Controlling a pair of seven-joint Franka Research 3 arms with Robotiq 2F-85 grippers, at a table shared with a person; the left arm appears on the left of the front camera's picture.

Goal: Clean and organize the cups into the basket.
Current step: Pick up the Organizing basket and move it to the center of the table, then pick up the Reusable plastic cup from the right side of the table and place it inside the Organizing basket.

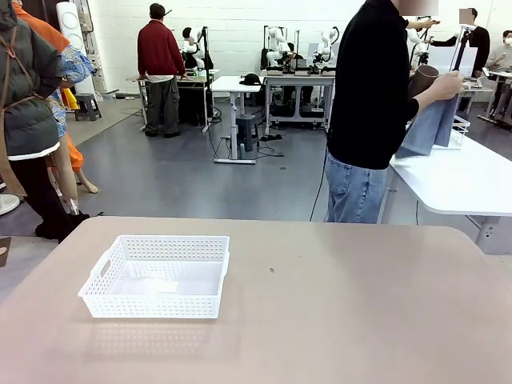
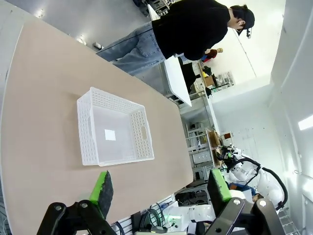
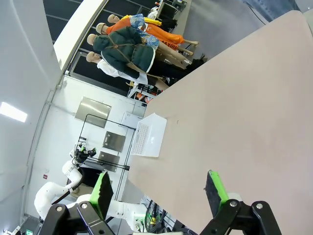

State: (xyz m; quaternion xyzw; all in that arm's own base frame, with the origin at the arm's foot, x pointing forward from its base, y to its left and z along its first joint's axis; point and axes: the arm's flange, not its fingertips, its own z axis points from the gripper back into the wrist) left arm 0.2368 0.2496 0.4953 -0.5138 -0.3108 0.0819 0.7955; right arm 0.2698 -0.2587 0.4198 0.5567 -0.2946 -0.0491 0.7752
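Note:
The white lattice basket [image 1: 152, 305] sits empty on the left part of the tan table [image 1: 344, 312]. Beyond the far edge a person [image 1: 372, 88] in a black top, turned to the right, holds one tan-brown cup [image 1: 422, 79] against a blue-grey cloth [image 1: 432, 124]. The other cups are out of view. My left gripper [image 2: 160, 188] hangs open high above the table, the basket [image 2: 88, 128] below and ahead of it. My right gripper [image 3: 159, 192] is also open and holds nothing; the basket [image 3: 142, 138] lies far off across the table from it.
A white side table [image 1: 456, 180] stands at the right behind the tan one, with a white wire basket [image 1: 460, 132] on it near the person's hands. A small dark speck [image 1: 271, 270] marks the tabletop.

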